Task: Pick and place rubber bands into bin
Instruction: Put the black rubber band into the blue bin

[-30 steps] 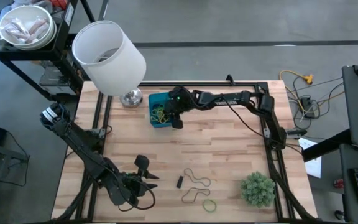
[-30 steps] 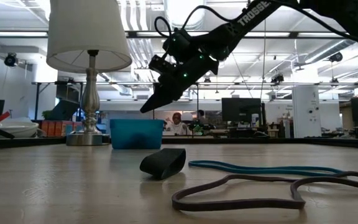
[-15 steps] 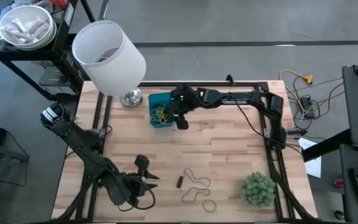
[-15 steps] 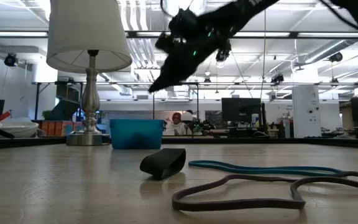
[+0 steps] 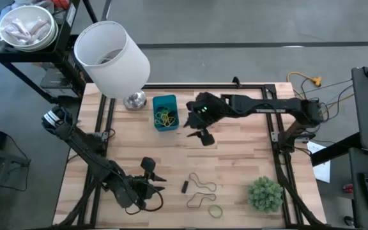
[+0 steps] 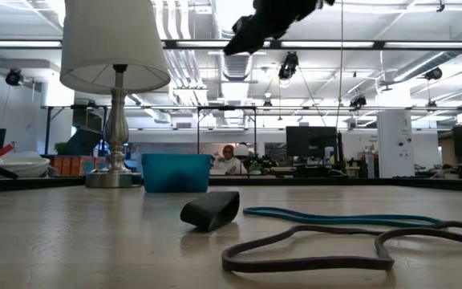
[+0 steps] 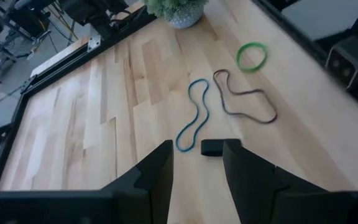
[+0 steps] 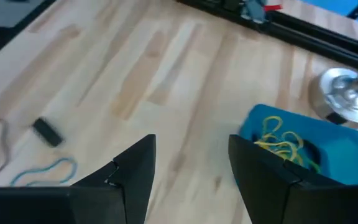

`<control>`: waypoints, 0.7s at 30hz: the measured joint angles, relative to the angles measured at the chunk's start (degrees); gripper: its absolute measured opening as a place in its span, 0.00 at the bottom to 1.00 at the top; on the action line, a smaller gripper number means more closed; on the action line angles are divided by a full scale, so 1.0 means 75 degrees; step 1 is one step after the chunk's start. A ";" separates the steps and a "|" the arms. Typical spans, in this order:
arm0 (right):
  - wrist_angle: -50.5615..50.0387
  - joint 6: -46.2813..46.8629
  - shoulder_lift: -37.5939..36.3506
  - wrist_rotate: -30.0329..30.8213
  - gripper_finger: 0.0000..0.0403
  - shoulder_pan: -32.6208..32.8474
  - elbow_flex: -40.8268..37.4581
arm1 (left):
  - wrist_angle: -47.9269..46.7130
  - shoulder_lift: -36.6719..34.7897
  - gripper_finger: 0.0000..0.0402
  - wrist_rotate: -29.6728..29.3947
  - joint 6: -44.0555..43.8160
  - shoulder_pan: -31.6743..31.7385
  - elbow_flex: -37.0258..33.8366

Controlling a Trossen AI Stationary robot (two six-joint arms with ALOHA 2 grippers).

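Observation:
The blue bin (image 5: 165,112) (image 8: 303,146) (image 6: 176,172) stands on the table near its far edge, with yellow and green rubber bands (image 5: 165,117) (image 8: 281,143) inside. Near the near edge, other bands lie flat: a short black one (image 5: 184,186) (image 7: 212,147) (image 6: 211,209), a dark brown loop (image 5: 203,184) (image 7: 244,99), a blue loop (image 5: 200,200) (image 7: 193,115) and a green ring (image 5: 216,210) (image 7: 252,56). My right gripper (image 5: 202,135) (image 8: 191,168) hangs open and empty, high above the table, to the right of the bin. My left gripper (image 5: 157,183) (image 7: 197,165) is open, high, just left of the black band.
A lamp with a big white shade (image 5: 112,57) (image 6: 115,44) stands on its metal base (image 5: 135,100) left of the bin. A bushy green plant (image 5: 264,193) sits at the near right corner. Black rails (image 5: 280,153) border the table. Bare wood lies mid-table.
My right gripper has risen from just above the bin and swung toward the table's right and near side, leaving the bin uncovered. The bands in the bin and those on the table have stayed put.

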 joint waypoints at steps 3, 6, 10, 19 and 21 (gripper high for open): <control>0.0048 0.0075 -0.0371 0.0010 0.49 0.0211 -0.0501 | 0.0027 0.0171 0.31 0.0000 0.0282 0.0114 0.0000; 0.0157 0.0348 -0.0699 0.0013 0.49 0.0404 -0.1160 | 0.0125 0.0358 0.31 0.0020 0.0802 0.0259 -0.0005; 0.0858 0.0845 -0.1139 0.0021 0.49 0.0682 -0.2281 | 0.0196 0.0523 0.31 0.0011 0.1445 0.0435 0.0035; 0.3774 0.1682 -0.2016 0.0038 0.49 0.1352 -0.4702 | -0.0009 0.0553 0.31 -0.0004 0.2046 0.0725 0.0003; 0.4596 0.1763 -0.2159 0.0036 0.49 0.1493 -0.5111 | -0.0182 0.0553 0.31 -0.0035 0.2095 0.0759 0.0000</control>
